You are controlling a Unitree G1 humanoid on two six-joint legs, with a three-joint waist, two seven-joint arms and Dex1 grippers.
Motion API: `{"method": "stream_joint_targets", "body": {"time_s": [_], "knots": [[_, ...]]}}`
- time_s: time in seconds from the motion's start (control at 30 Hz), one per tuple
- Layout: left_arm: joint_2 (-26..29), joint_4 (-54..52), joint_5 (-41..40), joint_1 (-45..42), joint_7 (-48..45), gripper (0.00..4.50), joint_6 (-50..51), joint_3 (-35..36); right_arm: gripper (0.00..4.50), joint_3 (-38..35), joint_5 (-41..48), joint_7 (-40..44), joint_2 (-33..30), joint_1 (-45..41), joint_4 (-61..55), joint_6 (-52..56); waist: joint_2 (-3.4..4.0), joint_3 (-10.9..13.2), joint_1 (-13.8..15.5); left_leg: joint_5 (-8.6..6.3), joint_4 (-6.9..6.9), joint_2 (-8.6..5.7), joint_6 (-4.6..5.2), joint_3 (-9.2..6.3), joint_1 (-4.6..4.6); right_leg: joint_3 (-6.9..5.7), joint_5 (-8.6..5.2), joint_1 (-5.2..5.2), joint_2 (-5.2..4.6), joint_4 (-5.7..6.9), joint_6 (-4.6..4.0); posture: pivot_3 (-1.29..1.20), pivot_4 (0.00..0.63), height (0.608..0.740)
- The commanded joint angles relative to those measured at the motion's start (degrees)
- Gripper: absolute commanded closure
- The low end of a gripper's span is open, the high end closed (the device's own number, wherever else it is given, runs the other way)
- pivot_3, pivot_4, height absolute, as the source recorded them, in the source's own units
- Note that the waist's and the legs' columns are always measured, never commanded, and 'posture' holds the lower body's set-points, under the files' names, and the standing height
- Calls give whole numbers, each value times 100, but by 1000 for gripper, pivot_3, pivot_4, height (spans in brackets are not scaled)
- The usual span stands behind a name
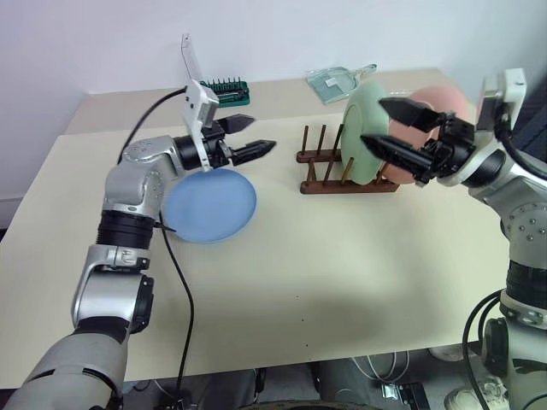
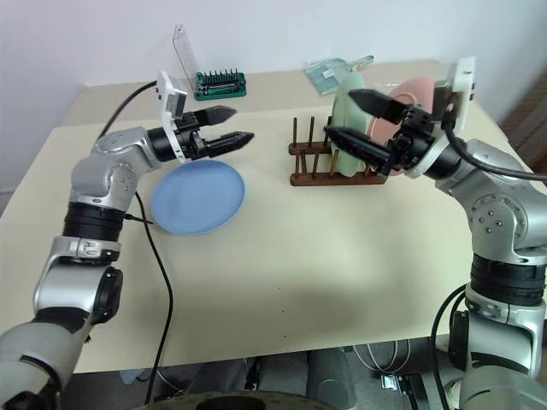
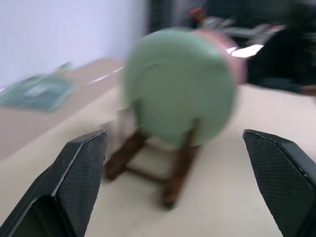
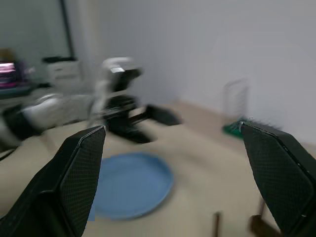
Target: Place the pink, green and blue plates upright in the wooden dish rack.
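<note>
1. Green plate (image 1: pixel 366 128) and pink plate (image 1: pixel 438 101) stand upright in the rack (image 1: pixel 329 175).
2. Blue plate (image 1: pixel 209 205) lies flat on the tabletop (image 1: pixel 342 273).
3. Left gripper (image 1: pixel 254 137) hangs above the blue plate, fingers spread, empty.
4. Right gripper (image 1: pixel 386 125), before the rack, fingers spread, empty.

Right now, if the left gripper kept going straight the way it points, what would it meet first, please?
Probably the green plate standing in the wooden dish rack: the open left gripper points level at it over bare table, though depth is uncertain.
</note>
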Motion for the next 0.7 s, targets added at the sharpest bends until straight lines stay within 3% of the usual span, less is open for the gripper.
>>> {"method": "stream_joint_targets", "body": {"time_s": [0.03, 0.17, 0.3, 0.43, 0.7], "knots": [[376, 1332, 665, -550, 1128, 0, -388, 270, 69, -16, 668, 15, -85, 42, -283, 583, -6, 4, 0, 0, 0, 0, 0, 0, 0, 0, 0, 0, 0, 1, 0, 0, 150, 740], [562, 2499, 852, -1055, 1806, 0, -441, 521, 69, 40, 550, -173, -28, 37, -236, 577, -19, 12, 20, -1, -1, 0, 1, 0, -2, 0, 0, -2, -1, 0, 0, 0, 150, 740], [704, 3220, 1233, -1412, 2342, 0, 521, 389, 69, 135, 293, -147, -33, 53, -283, 326, -31, 17, 45, -2, 3, -4, 3, -4, -8, -9, 1, -1, -4, -4, 2, 0, 150, 740], [778, 3358, 1217, -1557, 1835, 0, 1555, 390, 69, 143, 172, -154, 7, 41, -209, 162, -33, 18, 13, -3, 2, -6, 5, -3, -8, -10, 1, -2, -5, -2, 4, 0, 150, 740], [1263, 3249, 1810, -1840, -152, 0, 3258, -612, 69, 221, 7, -130, 113, 88, -131, -38, -37, 21, -51, -2, 1, -4, 4, 0, -7, -10, 1, -9, -4, 6, 4, 0, 150, 740]]}}
